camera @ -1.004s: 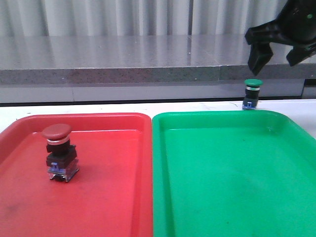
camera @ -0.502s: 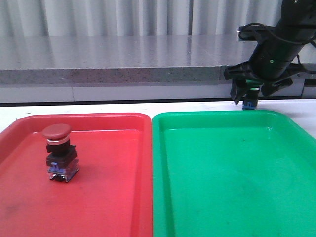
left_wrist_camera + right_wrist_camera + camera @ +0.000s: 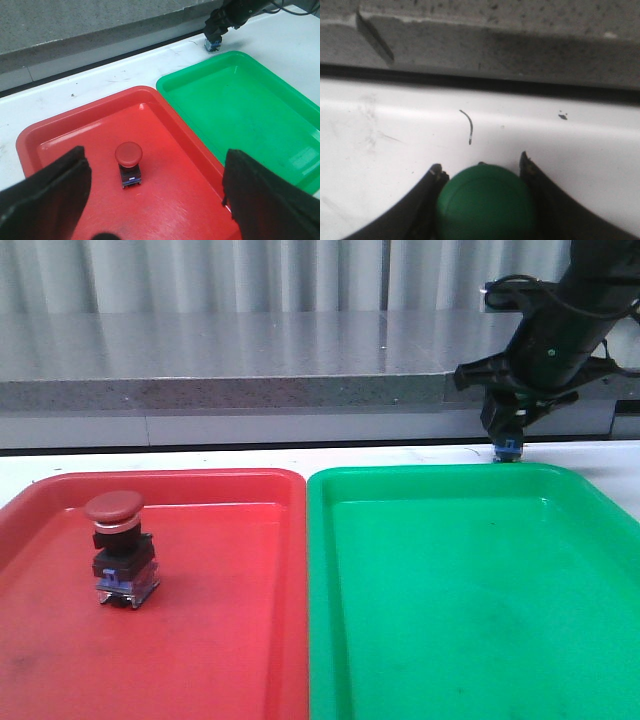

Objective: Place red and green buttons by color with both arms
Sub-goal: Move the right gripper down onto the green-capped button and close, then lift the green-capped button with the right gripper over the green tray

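Altogether two buttons: red button [image 3: 120,550] untouched, green button [image 3: 486,205] within right pincer [image 3: 508,430] grip.

Right gripper [image 3: 508,430] points down, fingers closed in; left gripper [image 3: 155,192] hangs high, fingers spread wide.

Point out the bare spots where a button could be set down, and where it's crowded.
The green tray is bare wall to wall. The red tray is free right of the red button. It is crowded behind the green tray's far rim, where the right gripper closes around the green button.
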Controlling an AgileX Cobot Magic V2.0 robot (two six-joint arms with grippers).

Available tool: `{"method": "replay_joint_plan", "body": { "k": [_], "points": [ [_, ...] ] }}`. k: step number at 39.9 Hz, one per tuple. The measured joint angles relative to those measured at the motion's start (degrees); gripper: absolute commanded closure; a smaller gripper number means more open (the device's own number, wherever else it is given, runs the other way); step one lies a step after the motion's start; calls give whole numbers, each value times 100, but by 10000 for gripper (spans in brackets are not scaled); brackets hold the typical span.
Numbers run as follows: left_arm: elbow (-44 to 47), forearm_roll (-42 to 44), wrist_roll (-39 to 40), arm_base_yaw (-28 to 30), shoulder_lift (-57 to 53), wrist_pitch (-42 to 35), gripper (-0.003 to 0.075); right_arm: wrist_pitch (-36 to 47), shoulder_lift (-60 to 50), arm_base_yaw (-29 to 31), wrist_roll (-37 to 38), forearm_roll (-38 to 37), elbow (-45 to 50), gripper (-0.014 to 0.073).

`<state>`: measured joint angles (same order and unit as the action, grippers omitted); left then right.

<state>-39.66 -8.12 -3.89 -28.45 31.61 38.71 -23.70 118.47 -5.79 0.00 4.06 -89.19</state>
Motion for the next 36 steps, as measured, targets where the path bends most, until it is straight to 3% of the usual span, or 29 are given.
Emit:
{"method": "replay_joint_plan", "body": {
  "k": [20,36],
  "points": [
    [0,0,0,0,0,0,187,-1241,-2001,-242,0,0,258,306],
    [0,0,0,0,0,0,187,-795,-4263,-1608,0,64,2986,306]
  ]
}}
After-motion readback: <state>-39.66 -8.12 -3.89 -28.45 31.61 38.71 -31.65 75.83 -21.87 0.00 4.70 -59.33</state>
